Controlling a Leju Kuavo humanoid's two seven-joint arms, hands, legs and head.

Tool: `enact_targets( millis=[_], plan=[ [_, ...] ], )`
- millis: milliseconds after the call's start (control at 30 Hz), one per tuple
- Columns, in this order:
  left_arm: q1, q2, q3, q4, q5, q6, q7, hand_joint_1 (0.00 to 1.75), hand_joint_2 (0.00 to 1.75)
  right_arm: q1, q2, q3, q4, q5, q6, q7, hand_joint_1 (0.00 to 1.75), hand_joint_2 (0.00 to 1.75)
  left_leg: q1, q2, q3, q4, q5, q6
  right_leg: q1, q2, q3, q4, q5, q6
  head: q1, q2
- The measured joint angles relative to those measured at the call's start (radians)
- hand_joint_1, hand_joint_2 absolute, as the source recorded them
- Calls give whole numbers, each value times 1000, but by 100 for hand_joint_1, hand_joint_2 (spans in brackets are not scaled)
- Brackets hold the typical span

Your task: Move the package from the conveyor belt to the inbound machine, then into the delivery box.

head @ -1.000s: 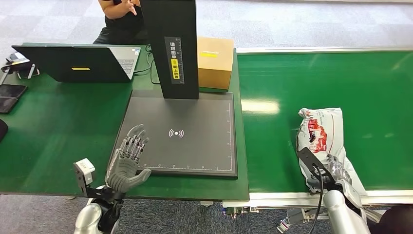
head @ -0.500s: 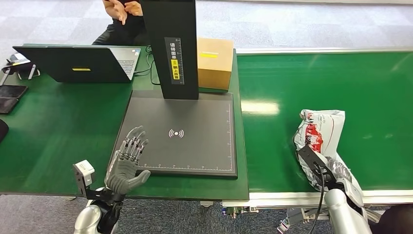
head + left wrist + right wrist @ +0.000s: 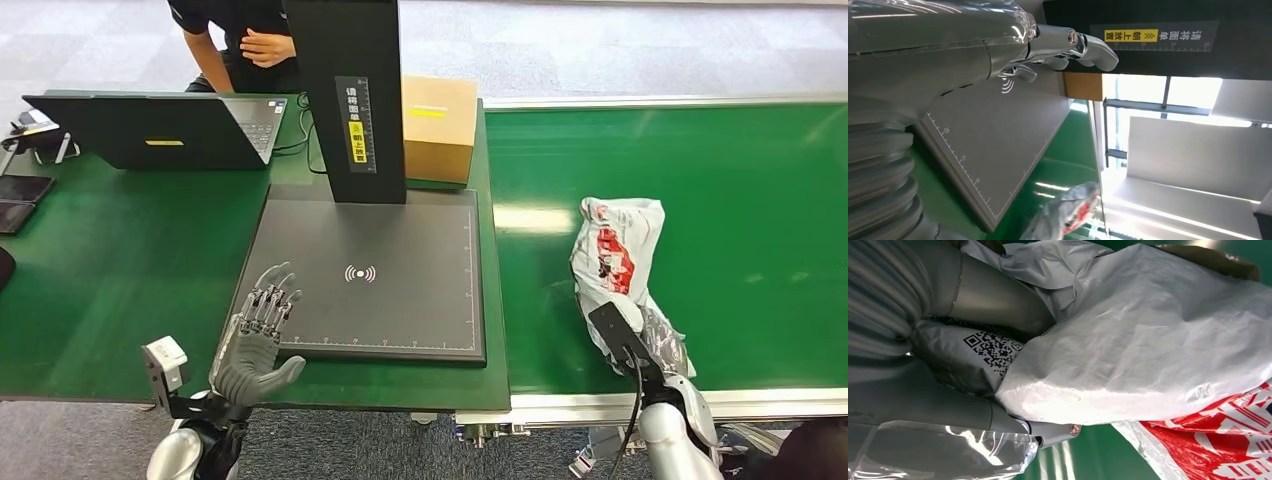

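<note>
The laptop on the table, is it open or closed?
Open. The laptop has its lid raised, its keyboard showing beside the lid, facing the seated person.

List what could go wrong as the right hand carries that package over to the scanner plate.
1. The right hand holds the package by one crumpled end of its thin plastic bag; most of it trails free, so it may slip out or sag and drag on the conveyor belt.
2. The left hand rests open at the near corner of the scanner plate; the package could land against it.
3. The black column stands at the plate's far edge and could snag a swinging bag.
</note>
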Motion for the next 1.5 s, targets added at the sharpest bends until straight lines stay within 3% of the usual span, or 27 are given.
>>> enact_targets(
  millis=[233, 433, 700, 1100, 1500],
  plan=[
    [1, -3, 3, -7, -10, -5, -14, 0, 175, 32, 39, 7, -145, -42, -110, -158, 175, 175, 0, 0, -1, 0, 0, 0, 0, -1, 0, 0, 0, 0, 0, 0],
    [-5, -3, 4, -7, -15, -5, -20, 0, 175, 45, 55, 15, -213, -39, -184, -227, 175, 175, 0, 0, -1, 0, 0, 0, -1, -1, 0, 0, 0, 0, 0, 0],
    [-22, -3, -1, -4, -23, -16, -47, 0, 175, 23, 53, 88, -243, 150, -193, -251, 175, 175, 0, 0, -1, 0, 0, 0, 0, 0, -1, 0, 0, 0, 0, 0],
    [-70, 4, -25, 20, 16, -25, -75, 0, 175, -260, -51, 475, -75, 406, -103, -286, 175, 175, 0, 0, -2, 1, 1, 0, -1, 0, -1, 1, 1, 1, 0, 0],
    [-84, 21, -54, 49, 40, -24, -98, 0, 175, -617, -47, 880, 250, 328, -10, -445, 175, 175, 0, 0, -3, 1, 2, 0, 0, 0, -2, 1, 1, 1, 0, 0]
  ],
)
